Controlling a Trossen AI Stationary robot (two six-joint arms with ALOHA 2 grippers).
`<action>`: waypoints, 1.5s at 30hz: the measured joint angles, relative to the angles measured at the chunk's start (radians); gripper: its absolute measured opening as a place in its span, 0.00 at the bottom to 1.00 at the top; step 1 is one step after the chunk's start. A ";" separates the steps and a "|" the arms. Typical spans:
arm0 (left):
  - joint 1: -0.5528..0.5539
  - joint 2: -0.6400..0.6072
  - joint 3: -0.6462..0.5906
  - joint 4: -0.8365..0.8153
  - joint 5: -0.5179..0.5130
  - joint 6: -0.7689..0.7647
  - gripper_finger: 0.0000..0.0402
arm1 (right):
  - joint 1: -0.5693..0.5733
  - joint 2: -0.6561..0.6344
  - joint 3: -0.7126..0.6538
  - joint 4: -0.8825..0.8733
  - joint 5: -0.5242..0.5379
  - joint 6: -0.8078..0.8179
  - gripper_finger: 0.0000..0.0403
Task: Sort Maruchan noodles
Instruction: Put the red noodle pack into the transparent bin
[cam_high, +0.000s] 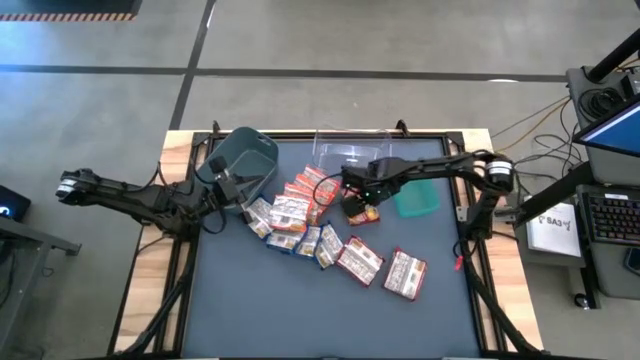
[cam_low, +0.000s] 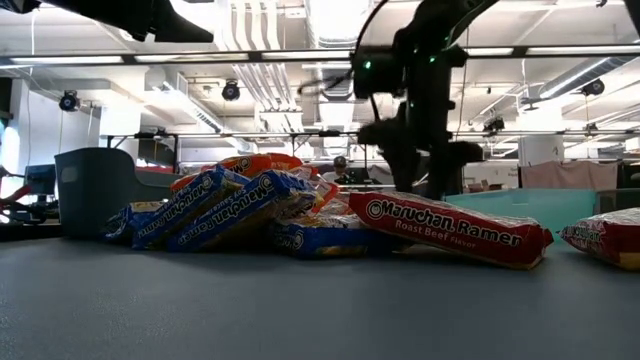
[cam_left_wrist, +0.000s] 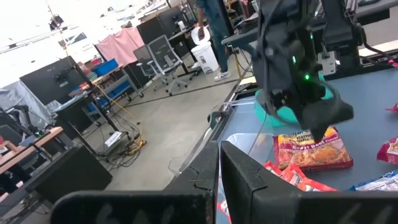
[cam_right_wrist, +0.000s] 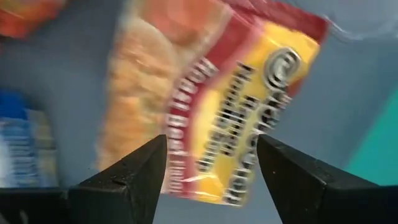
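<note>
The grey bin (cam_high: 246, 160), clear bin (cam_high: 350, 150) and teal tray (cam_high: 415, 198) show no packets inside. An orange-yellow Maruchan packet (cam_high: 362, 211) lies flat on the desk (cam_high: 250, 300) beside the teal tray, long axis indistinct, under the right hand (cam_high: 357, 198), whose fingers are spread and empty. The other noodle packets (cam_high: 300, 225) sprawl between the grey bin and the bare front of the desk. The left hand (cam_high: 222, 187), closed, is by the grey bin.

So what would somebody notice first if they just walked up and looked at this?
Probably the heap of noodle packets in the middle of the grey table, red, orange and blue, lying roughly by colour. Next, the right gripper with its fingers open just above an orange-and-yellow packet lying beside the green bin. The left gripper waits, shut, by the grey bin at the table's back left.
</note>
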 joint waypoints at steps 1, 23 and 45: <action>0.000 0.000 0.000 0.000 0.000 0.000 0.00 | 0.000 0.015 0.010 -0.034 0.012 -0.007 0.58; 0.000 0.014 0.000 -0.012 0.000 -0.014 0.00 | 0.000 0.085 0.038 0.010 0.039 -0.068 0.32; 0.000 0.021 0.000 0.005 0.002 -0.020 0.00 | 0.102 -0.125 0.046 0.023 0.053 -0.004 0.02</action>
